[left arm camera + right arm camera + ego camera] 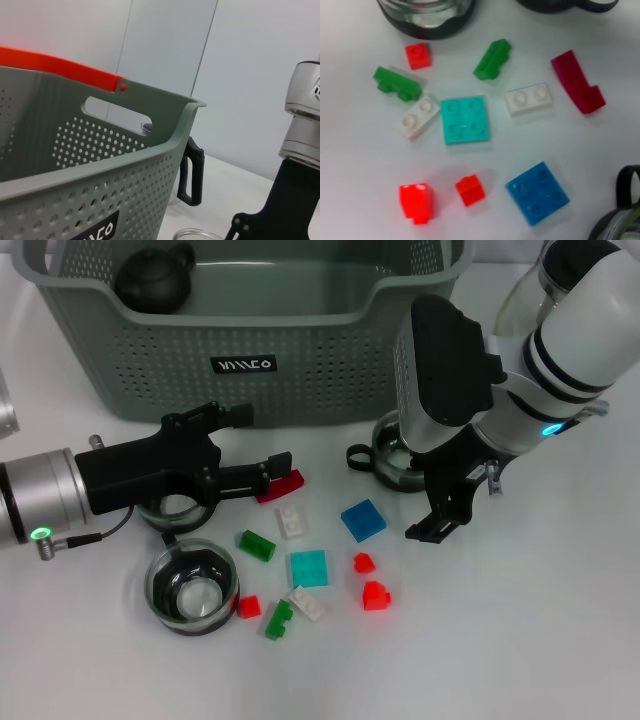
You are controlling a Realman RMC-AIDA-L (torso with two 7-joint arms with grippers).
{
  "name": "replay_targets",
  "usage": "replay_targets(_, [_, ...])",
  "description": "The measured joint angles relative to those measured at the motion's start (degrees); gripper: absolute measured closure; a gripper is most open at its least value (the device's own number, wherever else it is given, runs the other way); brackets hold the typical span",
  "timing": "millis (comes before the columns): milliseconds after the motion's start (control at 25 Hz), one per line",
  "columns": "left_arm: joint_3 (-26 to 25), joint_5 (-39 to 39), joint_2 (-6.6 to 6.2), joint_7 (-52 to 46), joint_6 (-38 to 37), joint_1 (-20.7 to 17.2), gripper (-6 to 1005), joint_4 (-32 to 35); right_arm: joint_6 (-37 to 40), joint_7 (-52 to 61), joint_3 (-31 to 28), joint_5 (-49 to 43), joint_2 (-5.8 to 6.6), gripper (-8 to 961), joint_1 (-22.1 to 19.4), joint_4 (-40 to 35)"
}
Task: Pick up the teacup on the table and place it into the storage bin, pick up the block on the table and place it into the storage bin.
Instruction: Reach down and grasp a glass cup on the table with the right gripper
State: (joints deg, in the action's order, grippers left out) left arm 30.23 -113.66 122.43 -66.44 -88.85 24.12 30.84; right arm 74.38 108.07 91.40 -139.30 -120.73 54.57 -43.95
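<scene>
White bench (520,640): glass teacup (192,590) is fragile, slick; grip its rim. Left pincer (262,473) apart; right pincer (440,515) apart too.

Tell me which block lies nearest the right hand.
The blue square block, just beside the right hand; the teal block and red ones lie farther.

Bin (250,340) far rim cut by the head view's top edge. Left gripper (262,472) hides most of one teacup (178,508); right arm (450,370) hides part of another (395,462).
</scene>
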Motion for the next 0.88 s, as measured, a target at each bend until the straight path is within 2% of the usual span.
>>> replay_targets(640, [0.0, -0.1, -0.09, 0.0, -0.4, -0.1, 92, -0.7, 1.8, 3.0, -0.5, 0.0, 0.24, 680, 0.3, 0.0])
replay_targets(880, [0.0, -0.3, -0.17, 0.0, -0.5, -0.1, 92, -0.7, 3.3, 3.8, -0.8, 0.0, 0.23, 809, 0.3, -0.6])
